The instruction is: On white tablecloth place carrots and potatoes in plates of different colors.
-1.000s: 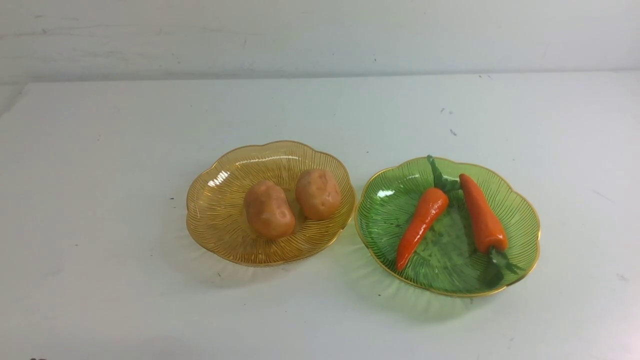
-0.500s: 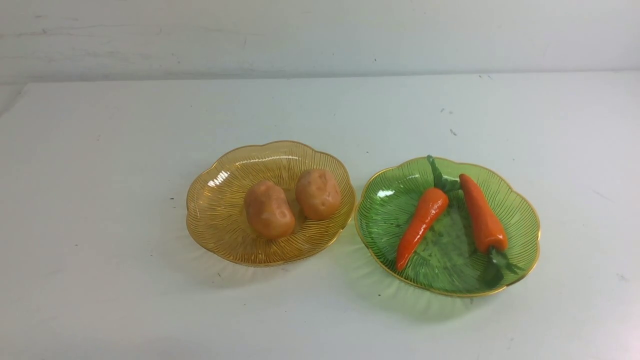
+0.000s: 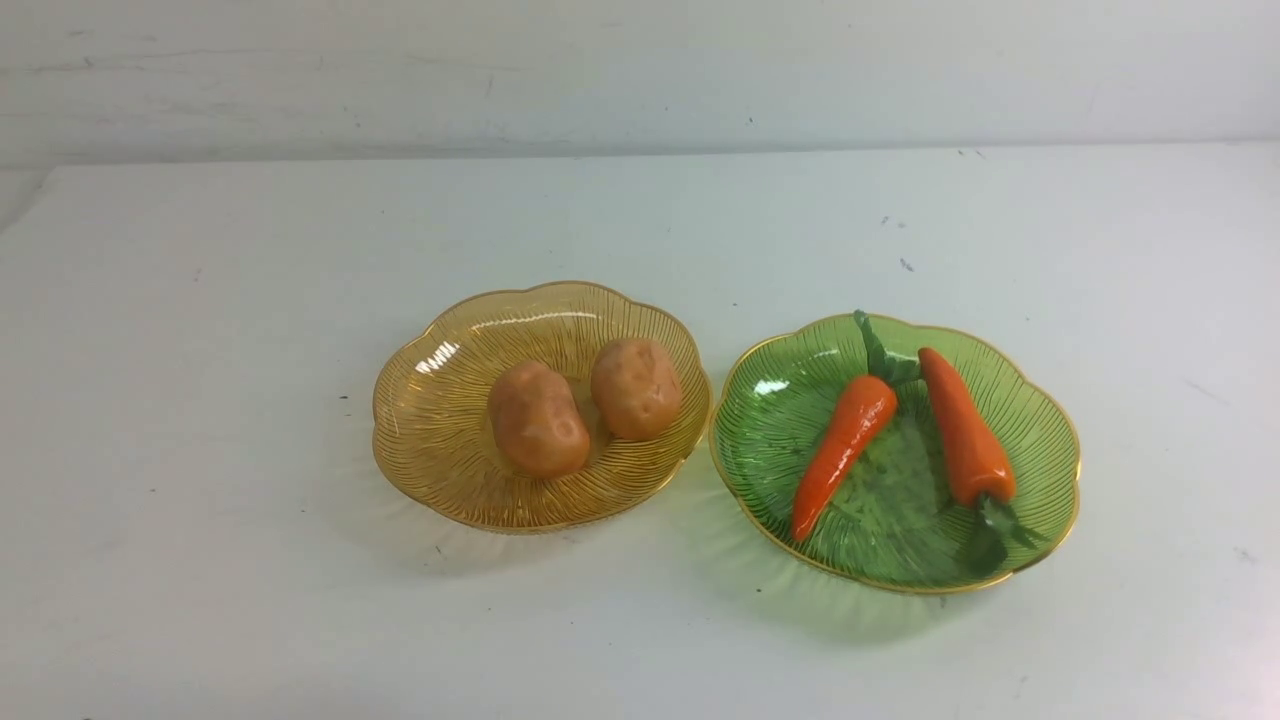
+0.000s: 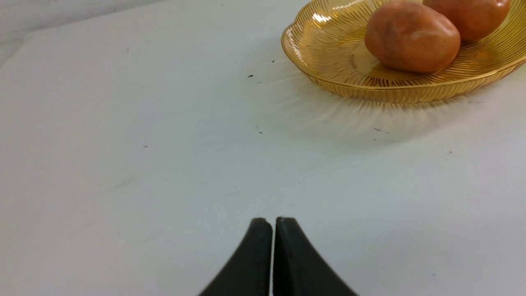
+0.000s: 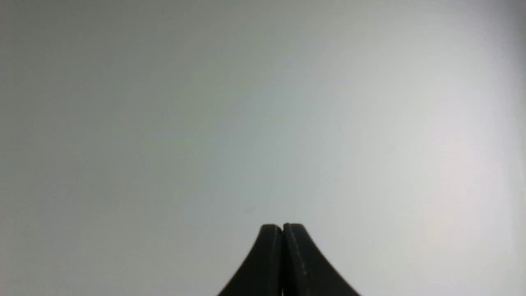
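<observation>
1. Black rubber-like fingers of the left gripper (image 4: 273, 220) are pressed tip to tip, closed on nothing, hovering above bare white tablecloth (image 4: 144, 164).
2. The right gripper (image 5: 282, 226) is the same: dark fingers closed together and empty, with only plain pale cloth ahead of it; nothing of the task shows in its wrist view.
3. Outward from the left fingertips, the amber-yellow ribbed translucent plate (image 4: 328, 78) lies at about two o'clock in the wrist view, well apart from them. It holds the two tan, lumpy toy potatoes (image 4: 412, 37).
4. In the front view neither arm shows. The amber plate (image 3: 430, 430) sits at the nine o'clock side of table centre, the potatoes (image 3: 538, 418) side by side in it, nearly touching.
5. The green ribbed scalloped plate (image 3: 770, 440) stands just beside it, at three o'clock, rims almost meeting. In it lie two glossy orange plastic carrots (image 3: 845, 450), long axes running roughly twelve to six and angled into a shallow V, leafy tops at opposite ends.
6. Judgement: the left arm is nearer the potatoes, the right probably nearer the carrots. Both kinds are already sorted by plate colour, so the task looks finished and no grasp seems called for.
</observation>
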Robot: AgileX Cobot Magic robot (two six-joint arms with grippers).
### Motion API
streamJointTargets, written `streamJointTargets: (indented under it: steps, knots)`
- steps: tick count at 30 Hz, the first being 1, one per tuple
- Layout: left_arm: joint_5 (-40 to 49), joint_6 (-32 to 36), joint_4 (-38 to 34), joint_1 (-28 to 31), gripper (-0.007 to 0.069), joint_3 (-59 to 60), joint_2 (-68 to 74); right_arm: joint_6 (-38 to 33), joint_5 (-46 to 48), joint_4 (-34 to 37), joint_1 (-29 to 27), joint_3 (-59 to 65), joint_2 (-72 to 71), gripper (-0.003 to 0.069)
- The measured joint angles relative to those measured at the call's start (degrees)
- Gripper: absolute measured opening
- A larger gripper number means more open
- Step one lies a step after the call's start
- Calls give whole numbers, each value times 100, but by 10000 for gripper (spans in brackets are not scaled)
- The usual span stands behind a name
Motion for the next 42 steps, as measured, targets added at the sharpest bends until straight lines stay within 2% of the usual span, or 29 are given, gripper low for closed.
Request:
streamJointTargets:
  steps: [8,11,17,42]
  knots:
    - [0,0,5,0,-3,0,0,-102,1523,-240,-752,993,0,-15]
    - [0,0,10,0,-3,0,0,-108,1820,-242,-977,1550,0,-15]
    - [0,4,10,0,-3,0,0,-108,2069,-241,-1161,2199,0,-15]
    - [0,4,10,0,-3,0,0,-125,2257,-135,-1161,2200,0,-15]
